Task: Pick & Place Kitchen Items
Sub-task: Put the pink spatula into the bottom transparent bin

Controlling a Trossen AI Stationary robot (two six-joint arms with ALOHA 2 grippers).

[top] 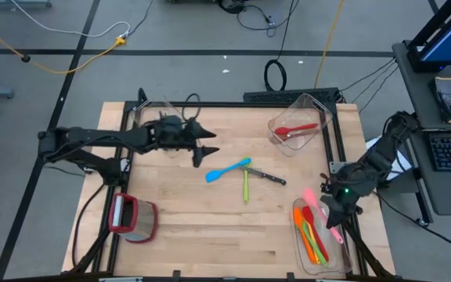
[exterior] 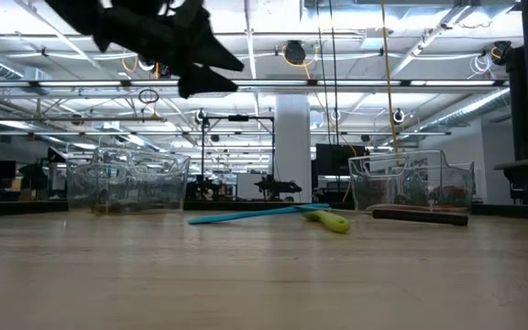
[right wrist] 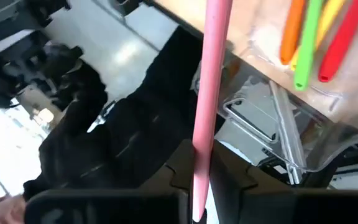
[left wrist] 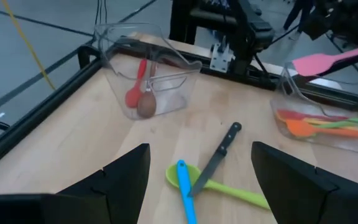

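While over the bin [top: 308, 247], right tool [top: 329, 210] pinching pink spatula [top: 322, 212]; left tool [top: 203, 151] spread

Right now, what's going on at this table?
The right gripper holds a pink spatula above the near-right bin, which already has orange, green and red utensils in it. The left gripper hangs open over the table's middle, short of the blue spatula, green spoon and knife lying there. The far bin holds a red utensil.
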